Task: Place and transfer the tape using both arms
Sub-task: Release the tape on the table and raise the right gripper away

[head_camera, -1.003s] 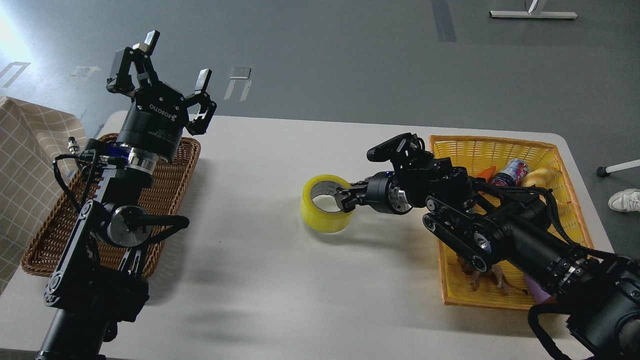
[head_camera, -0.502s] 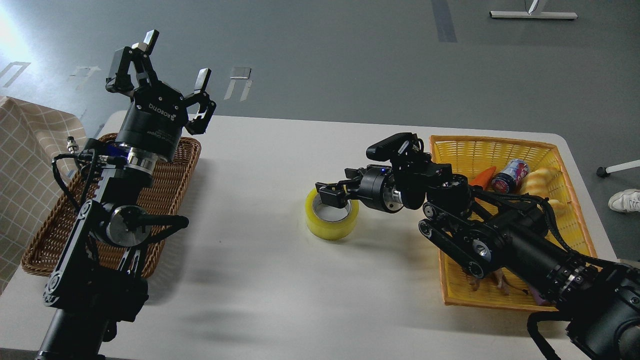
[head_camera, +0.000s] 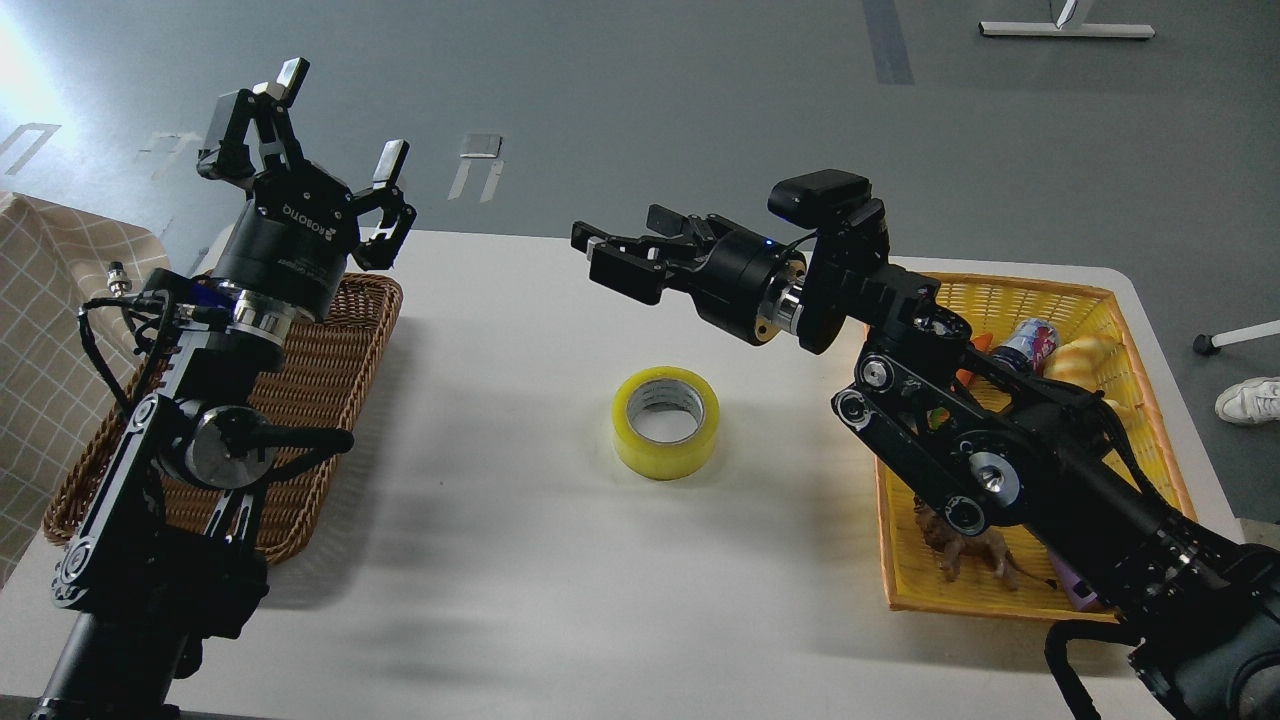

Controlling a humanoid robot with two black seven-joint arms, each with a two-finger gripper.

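Observation:
The tape, a yellow translucent roll with a grey-white core, lies flat on the white table near its middle, free of both grippers. My right gripper is open and empty, raised well above the table, up and a little left of the tape, fingers pointing left. My left gripper is open and empty, held high above the brown wicker basket, fingers pointing up and away.
The brown wicker basket stands at the table's left. A yellow basket at the right holds a can, a bread toy, a carrot-like piece and a brown figure. A checked cloth is at far left.
My right gripper let go of the tape, opened, and rose up and back away from it. The tape now rests on the table. The left arm shifted slightly left.

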